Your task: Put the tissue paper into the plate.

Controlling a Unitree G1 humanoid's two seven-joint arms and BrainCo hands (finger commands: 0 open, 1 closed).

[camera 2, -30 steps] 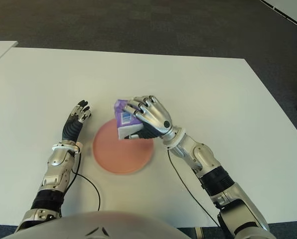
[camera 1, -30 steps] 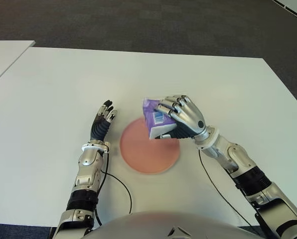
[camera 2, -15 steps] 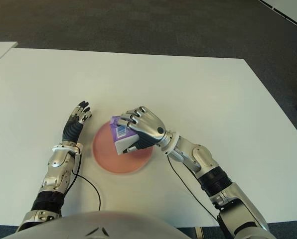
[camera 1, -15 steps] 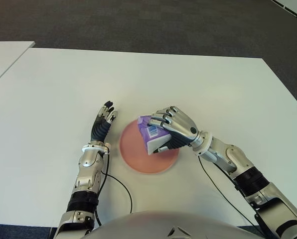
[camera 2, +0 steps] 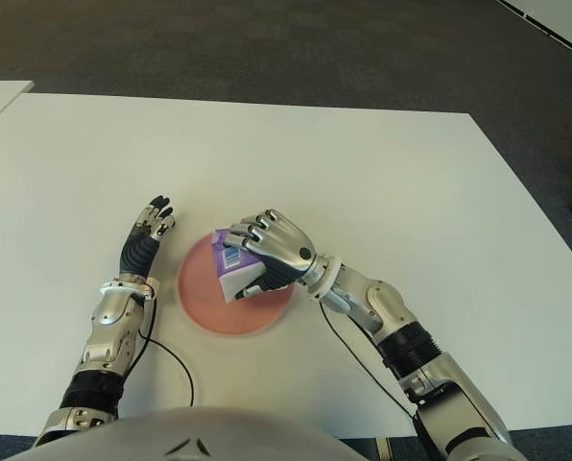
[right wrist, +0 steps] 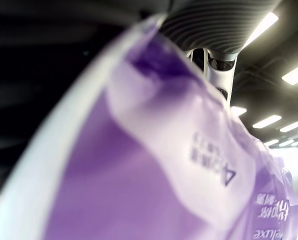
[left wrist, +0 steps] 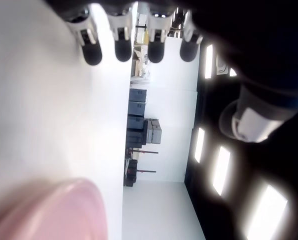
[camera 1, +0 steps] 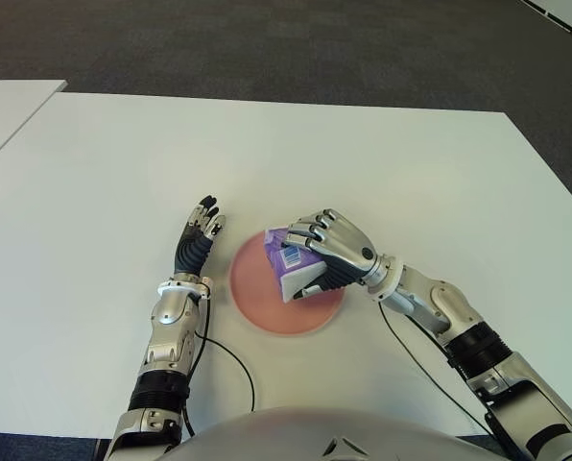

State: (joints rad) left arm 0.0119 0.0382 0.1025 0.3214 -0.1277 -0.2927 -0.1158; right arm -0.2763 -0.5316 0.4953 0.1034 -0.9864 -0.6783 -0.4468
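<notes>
Now purple tissue pack [camera 1: 291,262] (white barcode label), right hand [camera 1: 332,254] clutching it, over pink plate [camera 1: 257,298].

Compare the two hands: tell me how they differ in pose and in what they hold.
The right hand is curled around the purple tissue pack; the left hand holds nothing, its fingers straight. The right hand is over the pink plate; the left hand shows beside the plate, on its left, over the bare table. Both are silver and black.
</notes>
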